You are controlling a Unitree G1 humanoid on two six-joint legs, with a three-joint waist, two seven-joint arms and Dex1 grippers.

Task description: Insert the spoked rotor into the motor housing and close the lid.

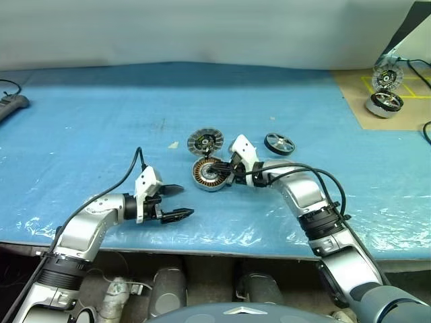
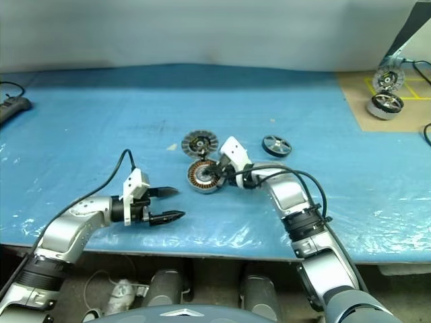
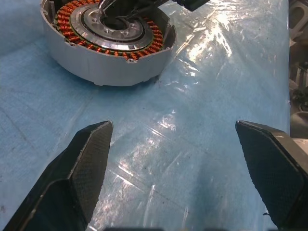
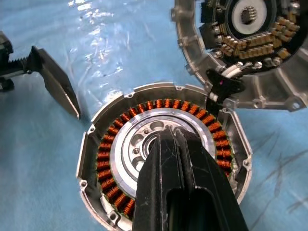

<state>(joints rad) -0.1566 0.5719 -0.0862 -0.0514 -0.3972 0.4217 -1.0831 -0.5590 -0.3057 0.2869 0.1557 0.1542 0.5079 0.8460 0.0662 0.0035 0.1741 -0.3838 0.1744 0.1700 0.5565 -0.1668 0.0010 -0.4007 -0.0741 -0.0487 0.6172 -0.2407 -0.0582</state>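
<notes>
My right gripper [image 4: 166, 139] closed, tips resting in motor housing [image 1: 209, 173] centre, probably steadying it. Left gripper [image 1: 176, 202] open, idle nearby. Spoked rotor [image 1: 279, 143] lies right, lid [image 1: 205, 142] open behind.

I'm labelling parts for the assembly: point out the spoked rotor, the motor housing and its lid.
spoked rotor [image 1: 279, 143], left eye view, on its hub.
motor housing [image 4: 103, 156], right wrist view, on its copper windings.
lid [image 1: 205, 142], left eye view, on its inner face.

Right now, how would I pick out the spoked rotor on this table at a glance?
Start at the blue-covered table and find the open motor housing near its middle, where the right pincer points. The spoked rotor lies flat just beyond that arm. Unlike the striped lid, it is a thin dark ring with see-through spokes.
</notes>
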